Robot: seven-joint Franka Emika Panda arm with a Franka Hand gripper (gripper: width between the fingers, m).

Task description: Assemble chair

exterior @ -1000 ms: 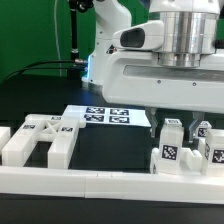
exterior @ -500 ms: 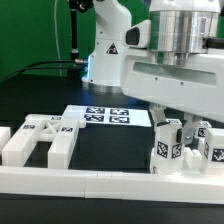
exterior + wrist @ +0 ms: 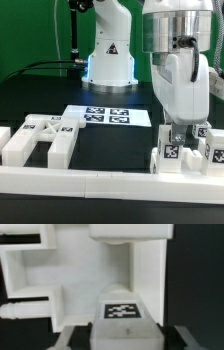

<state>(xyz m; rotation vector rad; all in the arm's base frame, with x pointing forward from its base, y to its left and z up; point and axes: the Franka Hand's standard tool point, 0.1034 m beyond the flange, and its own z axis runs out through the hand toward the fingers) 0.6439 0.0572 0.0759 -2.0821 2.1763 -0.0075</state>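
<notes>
Green wall stands behind a black worktop (image 3: 110, 150). At the exterior view's left, near the front edge of the worktop, lies a notched piece (image 3: 40, 140) of the chair. It sits just behind a long plain bar (image 3: 90, 182) that runs along that edge. Next, toward the middle of the worktop, the marker board (image 3: 105, 116) lies flat.

Then, by the front edge at the exterior view's right, stands a tagged block (image 3: 170, 152). The robot arm (image 3: 185, 70) comes down right on top of it. An other tagged block (image 3: 213, 150) stands just beside it, nearer the right edge.

The jaws are clenched on the tagged block (image 3: 122, 308). In the wrist view it fills the space between the two fingers (image 3: 75, 336). A big white chair part (image 3: 60, 274) with raised rims lies past it.

A second ago the robot's hand showed its wide side. Now it shows its thin side. It has turned over the same spot, and the grip has not let go. The block has not moved away. I think the robot is twisting the block into the chair part under it. If so, more turns may be needed before it sits tight.
</notes>
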